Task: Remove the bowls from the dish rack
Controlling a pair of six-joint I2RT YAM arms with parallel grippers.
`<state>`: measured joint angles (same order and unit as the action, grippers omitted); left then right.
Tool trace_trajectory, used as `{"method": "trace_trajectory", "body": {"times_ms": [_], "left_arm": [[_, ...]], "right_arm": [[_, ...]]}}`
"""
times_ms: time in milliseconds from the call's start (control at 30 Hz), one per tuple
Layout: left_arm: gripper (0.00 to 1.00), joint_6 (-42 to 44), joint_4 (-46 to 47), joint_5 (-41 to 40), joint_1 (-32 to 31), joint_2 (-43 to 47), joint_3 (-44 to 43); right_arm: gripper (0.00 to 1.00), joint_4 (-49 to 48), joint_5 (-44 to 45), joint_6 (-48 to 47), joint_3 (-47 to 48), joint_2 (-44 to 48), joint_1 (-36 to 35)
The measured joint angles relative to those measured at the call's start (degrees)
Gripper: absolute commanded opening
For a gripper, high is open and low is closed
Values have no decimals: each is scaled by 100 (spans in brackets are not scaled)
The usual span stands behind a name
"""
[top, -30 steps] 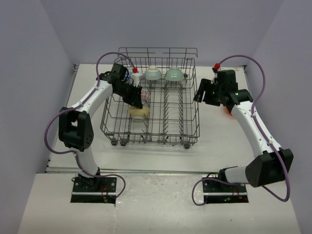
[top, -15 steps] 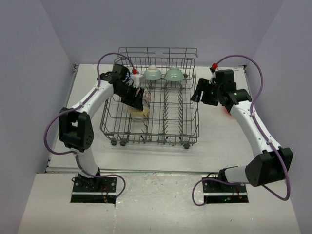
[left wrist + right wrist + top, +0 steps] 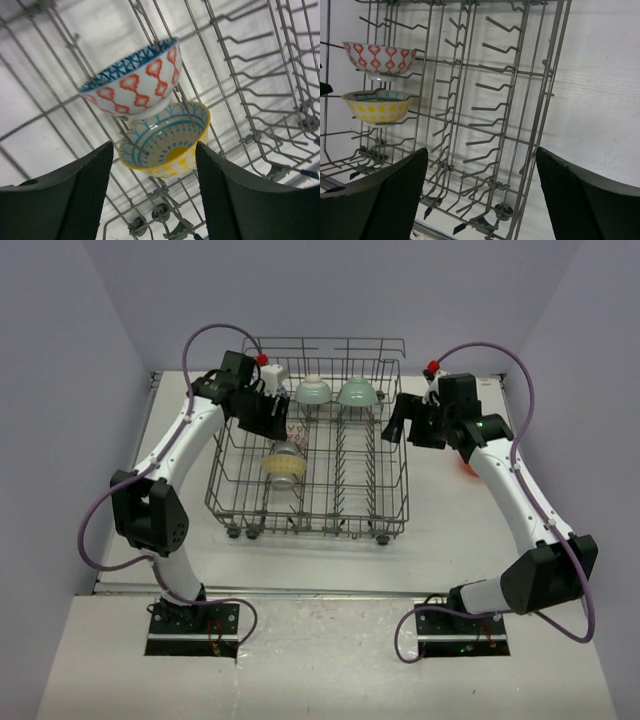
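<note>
Mint bowls [image 3: 314, 390] only in overhead view

White-linked arms [image 3: 175, 445] carry black joints, looping purple cables [image 3: 481, 344], and black textured fingers [image 3: 75, 200].

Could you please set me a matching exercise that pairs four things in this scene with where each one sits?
Things:
1. red-and-white patterned round bowl
2. yellow dotted round bowl
3. two pale mint green round bowls
4. right claw

Places:
A. open, at the grey wire dish rack's right side
B. the rack's far row
C. rack's left part, on the nearer side
D. rack's left part, just beyond the yellow bowl

Pairs: 1-D, 2-C, 3-B, 4-A
</note>
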<state>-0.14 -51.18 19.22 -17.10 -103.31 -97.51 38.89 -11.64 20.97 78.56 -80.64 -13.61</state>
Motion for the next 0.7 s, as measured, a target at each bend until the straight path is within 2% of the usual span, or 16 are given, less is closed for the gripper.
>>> {"method": "trace_trajectory", "body": {"times_ms": [67, 133, 167, 333, 433, 600, 700], "left_arm": [[79, -90, 96, -273, -2, 166, -140], [91, -208, 284, -680, -7, 428, -214], [100, -256, 391, -861, -9, 592, -212], [100, -527, 1228, -1847, -17, 1766, 48], [100, -632, 1843, -2127, -17, 2378, 267], [100, -678, 2612, -2006, -17, 2957, 752], [100, -702, 2704, -1971, -22, 3010, 846]], "right_arm": [[99, 22, -13, -39, 92, -11, -24], [99, 37, -15, -94, 291, -63, -46], [99, 44, -15, -114, 382, -83, -61], [99, 98, 2, -302, 809, -118, -197], [99, 46, -85, -417, 1010, -94, -264], [99, 15, -608, -634, 1303, -46, -280], [99, 138, -1276, -887, 1982, -345, -334]]}}
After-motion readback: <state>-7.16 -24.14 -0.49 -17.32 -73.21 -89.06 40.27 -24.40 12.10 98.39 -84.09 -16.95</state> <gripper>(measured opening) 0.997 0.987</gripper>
